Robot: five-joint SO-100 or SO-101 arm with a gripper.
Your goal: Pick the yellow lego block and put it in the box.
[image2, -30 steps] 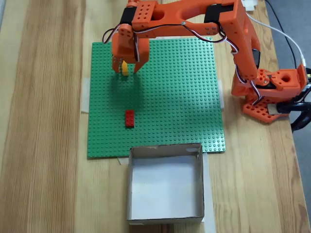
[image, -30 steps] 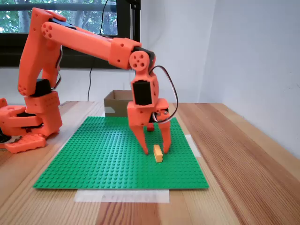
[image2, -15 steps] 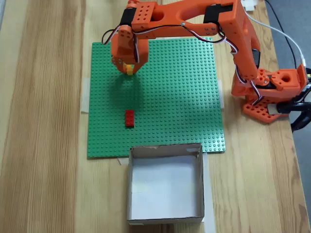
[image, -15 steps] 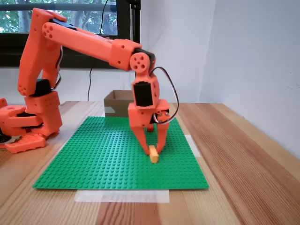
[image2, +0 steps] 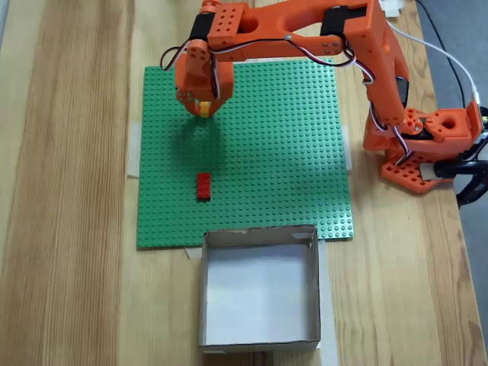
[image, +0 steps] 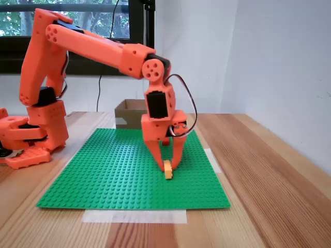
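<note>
Status: grasp stage reached, transport and release not yet done. Yellow lego block (image: 168, 169) is seen on the green baseplate (image: 103, 170), its lower end apparently touching the studs; whether it is lifted clear cannot be told. Gripper (image: 168, 166) is recorded as closed down around the block, the two orange fingers converging on its upper part with almost no gap; in a fixed view from above the gripper (image2: 203, 111) is placed toward 11 o'clock on the baseplate, a sliver of yellow showing between the tips. Box (image2: 259, 286) is logged at 6 o'clock, just off the baseplate edge, interior holding no brick; in a fixed view from the side the box (image: 129, 113) is placed behind the arm. Red brick (image2: 203, 185) is noted between block and box, untouched. Remaining, by judgement: lift, carry toward 6 o'clock, release over the box.
</note>
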